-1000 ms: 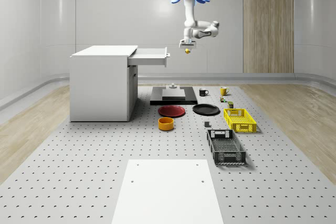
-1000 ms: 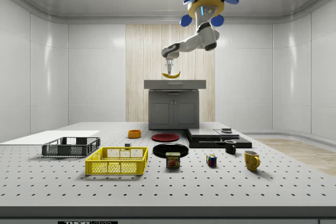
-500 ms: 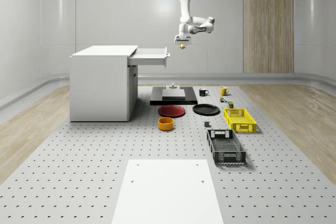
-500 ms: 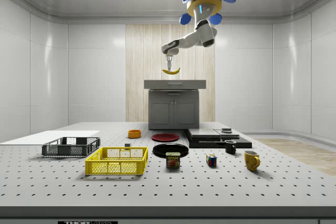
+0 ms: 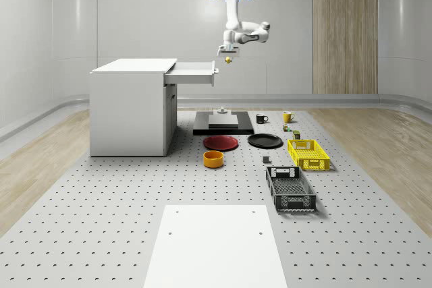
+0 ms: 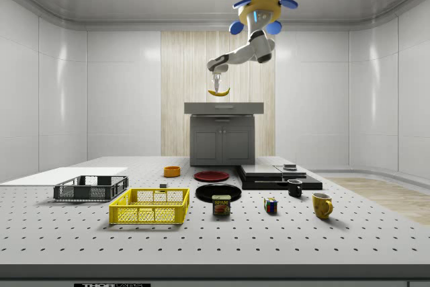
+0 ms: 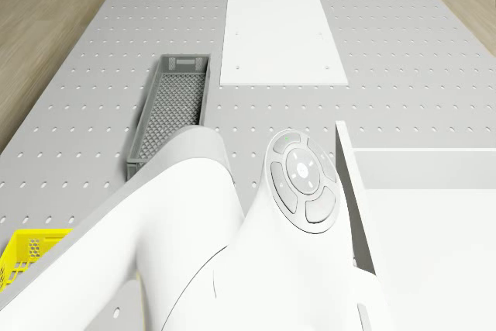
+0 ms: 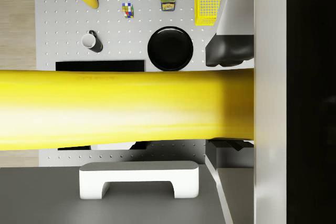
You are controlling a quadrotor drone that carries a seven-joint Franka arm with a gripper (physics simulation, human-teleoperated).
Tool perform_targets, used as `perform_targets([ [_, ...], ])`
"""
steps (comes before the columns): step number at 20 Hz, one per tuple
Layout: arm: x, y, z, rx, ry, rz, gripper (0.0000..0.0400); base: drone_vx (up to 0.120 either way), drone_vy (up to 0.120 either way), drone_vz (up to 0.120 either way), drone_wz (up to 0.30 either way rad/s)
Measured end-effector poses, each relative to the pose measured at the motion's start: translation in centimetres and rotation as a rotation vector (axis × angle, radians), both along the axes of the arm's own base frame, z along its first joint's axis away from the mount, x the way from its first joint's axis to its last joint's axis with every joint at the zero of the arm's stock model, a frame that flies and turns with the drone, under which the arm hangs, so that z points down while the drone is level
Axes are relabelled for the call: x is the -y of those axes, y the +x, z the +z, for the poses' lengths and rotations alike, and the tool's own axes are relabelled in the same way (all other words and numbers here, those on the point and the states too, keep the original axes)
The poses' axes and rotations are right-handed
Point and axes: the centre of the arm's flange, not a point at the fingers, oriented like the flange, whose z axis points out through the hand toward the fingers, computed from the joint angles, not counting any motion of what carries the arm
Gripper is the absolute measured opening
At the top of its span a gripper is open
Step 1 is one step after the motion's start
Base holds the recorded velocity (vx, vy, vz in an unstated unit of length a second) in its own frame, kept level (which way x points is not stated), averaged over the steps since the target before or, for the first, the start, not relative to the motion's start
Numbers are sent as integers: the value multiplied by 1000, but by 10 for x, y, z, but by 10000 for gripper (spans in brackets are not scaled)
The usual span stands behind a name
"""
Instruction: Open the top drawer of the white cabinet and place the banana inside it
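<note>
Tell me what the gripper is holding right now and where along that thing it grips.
The gripper is shut on the banana, gripping it near mid-length, so it hangs crosswise beneath.

We see the surface [image 5: 101,234] from far off beyond one end, raised; the side view sits low at an adjoining edge. Both share the white cabinet [image 5: 131,106]. Drone and wrist cameras look steeply down, close.

Yellow-bodied drone [image 6: 260,9] with blue rotors — glossy white jointed arm [image 5: 241,32], grey round buttons near the wrist.
</note>
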Motion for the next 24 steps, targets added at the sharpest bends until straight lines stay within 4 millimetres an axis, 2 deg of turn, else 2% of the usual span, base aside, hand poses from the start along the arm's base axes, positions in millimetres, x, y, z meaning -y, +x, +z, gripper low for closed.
perform_targets([
  [24,0,0,0,0,0,0,189,0,-120,0,0],
])
